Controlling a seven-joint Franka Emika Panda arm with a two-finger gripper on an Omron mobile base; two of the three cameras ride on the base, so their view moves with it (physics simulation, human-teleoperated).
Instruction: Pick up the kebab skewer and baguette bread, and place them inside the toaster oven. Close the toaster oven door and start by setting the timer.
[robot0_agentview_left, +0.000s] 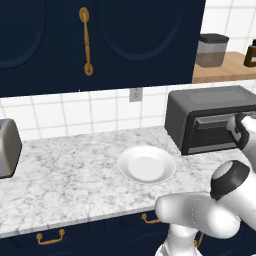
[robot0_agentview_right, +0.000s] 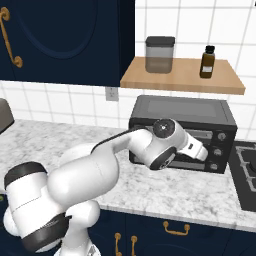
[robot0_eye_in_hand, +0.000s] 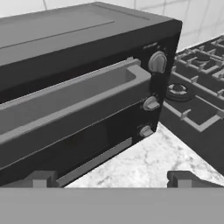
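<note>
The dark grey toaster oven (robot0_agentview_left: 200, 112) (robot0_agentview_right: 182, 112) stands at the right end of the marble counter. In the hand view its door (robot0_eye_in_hand: 65, 140) looks shut, with the grey bar handle (robot0_eye_in_hand: 78, 103) running across its top. Three small knobs (robot0_eye_in_hand: 156, 61) sit in a column at its right edge. My gripper (robot0_eye_in_hand: 113, 180) is open, its fingertips (robot0_eye_in_hand: 41, 179) wide apart just in front of the door's lower part, and nothing is between them. The kebab skewer and the baguette bread are out of view.
An empty white plate (robot0_agentview_left: 146, 164) lies mid-counter, left of the oven. A silver pop-up toaster (robot0_agentview_left: 7, 147) stands at the far left. A stove top (robot0_agentview_right: 247, 170) (robot0_eye_in_hand: 197, 100) adjoins the oven's right side. A wooden shelf (robot0_agentview_right: 182, 75) with a jar and a bottle hangs above.
</note>
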